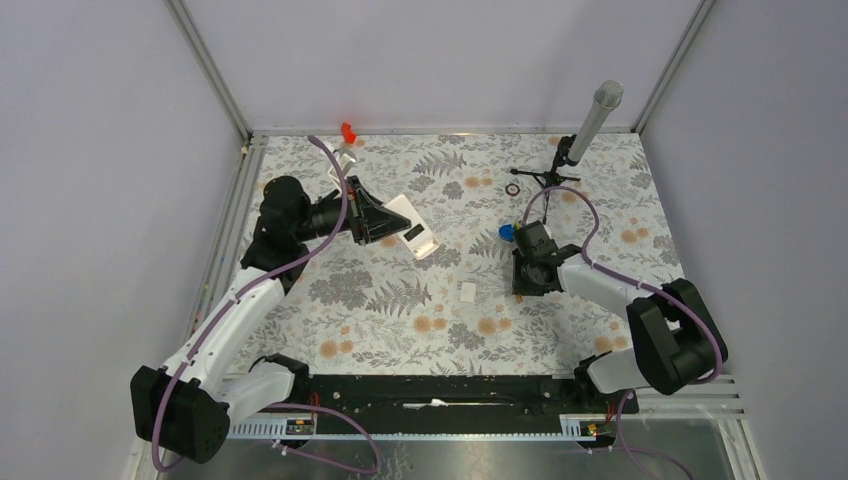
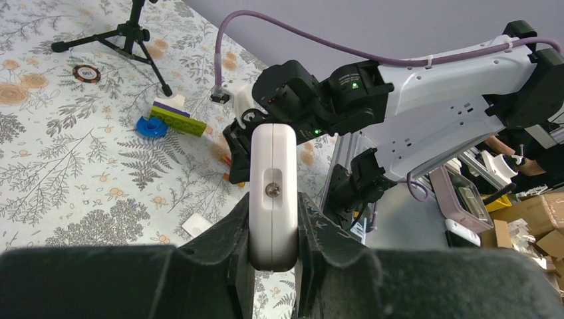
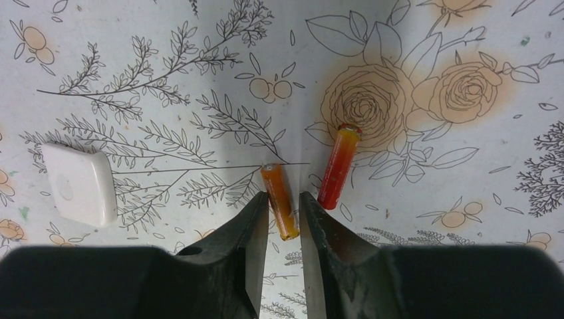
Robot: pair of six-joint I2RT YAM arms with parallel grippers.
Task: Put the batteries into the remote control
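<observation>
Remote control (image 1: pixel 412 232) sits on the left, clenched by its flat faces in my left hand (image 1: pixel 385 222) and held above the worktop (image 1: pixel 400 335), reaching toward the middle. From overhead a dark slot shows on its upper face. I take this to be the open battery bay, turned up so a cell can drop in, and I judge the remote is held out there to meet the other arm. At centre, the small white cover piece (image 1: pixel 467 291) lies flat, apart from both arms and out of the way. On the right, my right hand (image 3: pixel 284 206) is down at the worktop with its 2 fingers straddling 1 of the batteries (image 3: pixel 279 199), very close on both sides. They are not pinching it yet. The second battery (image 3: pixel 338 168) lies just beside it, further right, untouched.
</observation>
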